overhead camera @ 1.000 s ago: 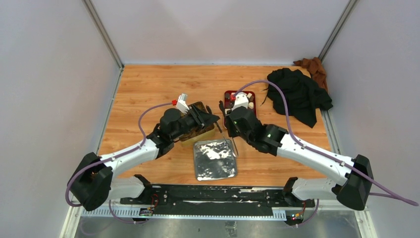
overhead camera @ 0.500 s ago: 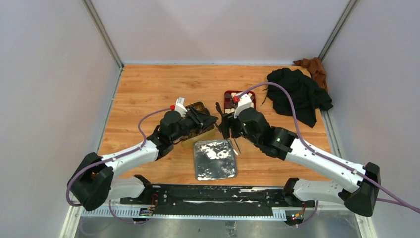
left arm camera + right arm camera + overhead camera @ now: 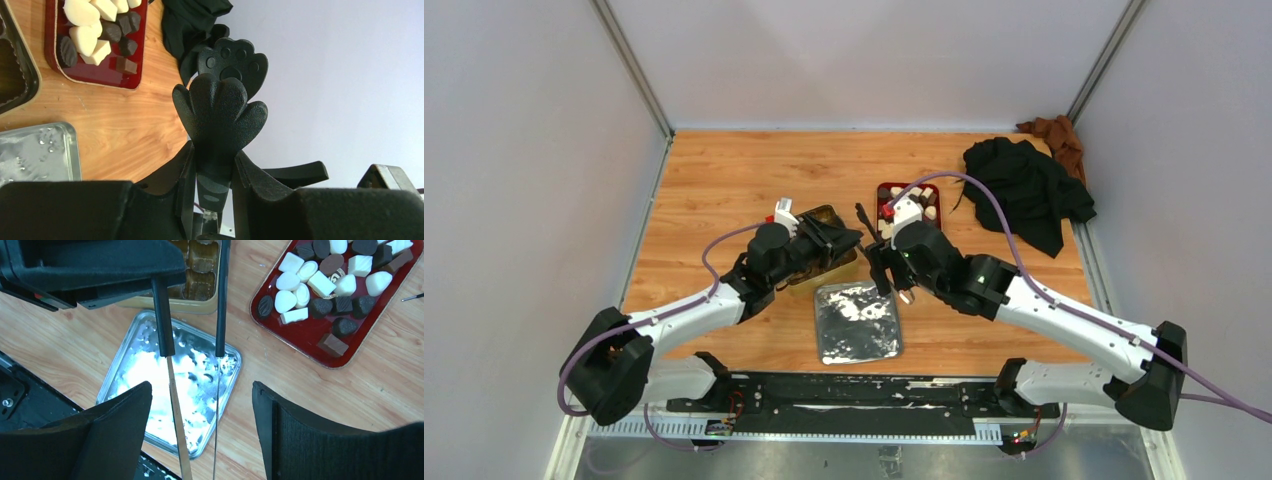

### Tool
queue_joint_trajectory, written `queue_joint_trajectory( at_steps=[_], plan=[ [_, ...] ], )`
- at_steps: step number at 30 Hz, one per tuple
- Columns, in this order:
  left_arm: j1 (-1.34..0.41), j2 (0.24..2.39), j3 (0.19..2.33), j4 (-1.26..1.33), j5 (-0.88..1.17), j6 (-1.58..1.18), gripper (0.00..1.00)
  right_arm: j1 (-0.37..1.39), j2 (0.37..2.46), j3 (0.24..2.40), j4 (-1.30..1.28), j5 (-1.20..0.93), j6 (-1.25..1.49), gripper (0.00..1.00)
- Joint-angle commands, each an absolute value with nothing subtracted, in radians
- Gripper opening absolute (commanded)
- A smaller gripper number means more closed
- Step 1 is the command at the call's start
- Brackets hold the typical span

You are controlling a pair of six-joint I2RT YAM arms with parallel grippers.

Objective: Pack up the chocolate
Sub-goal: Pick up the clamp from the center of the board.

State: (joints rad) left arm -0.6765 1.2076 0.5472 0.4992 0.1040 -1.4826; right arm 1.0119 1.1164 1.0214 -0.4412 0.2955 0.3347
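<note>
Here the left gripper [image 3: 836,240] hung over the gold tin [image 3: 195,306] near the middle of the bench, a little to the left. Its fingers [image 3: 187,167] were pressed together on the stem of a pair of black paw-tipped tongs [image 3: 220,112], whose two pads stood one behind the other and held nothing. The tin's brown cells that showed past the arm looked unfilled, though most of the tin was hidden.

Just nearer the front edge lay a silver tray [image 3: 857,322], bare. Above its far right corner hovered the right gripper [image 3: 201,387], its fingers wide apart. The thin metal handle arms of the same tongs ran out between them without touching either finger.

All the chocolate [image 3: 320,284], cream-white and dark pieces crowded together, sat in the red tray [image 3: 306,337], right of the tin and towards the far edge. A black cloth [image 3: 1024,190] lay near the far right corner.

The step in hand looked like a handover of the tongs from the left gripper to the right, with no packed piece to be seen. The next move would likely call for carrying a tool over the red tray and closing on a single piece among its close neighbours. That piece would then go to a free cell of the tin.
</note>
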Motion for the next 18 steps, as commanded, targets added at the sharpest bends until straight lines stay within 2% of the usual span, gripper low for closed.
queue_joint_trajectory(
  at_steps=[1, 18],
  plan=[
    [-0.681, 1.204, 0.547, 0.512, 0.086, -1.539, 0.00, 1.035, 1.143, 1.080, -0.528, 0.288, 0.317, 0.78],
    [-0.681, 1.195, 0.546, 0.475, 0.099, -1.639, 0.00, 1.060, 1.263, 1.149, -0.565, 0.339, 0.296, 0.67]
  ],
)
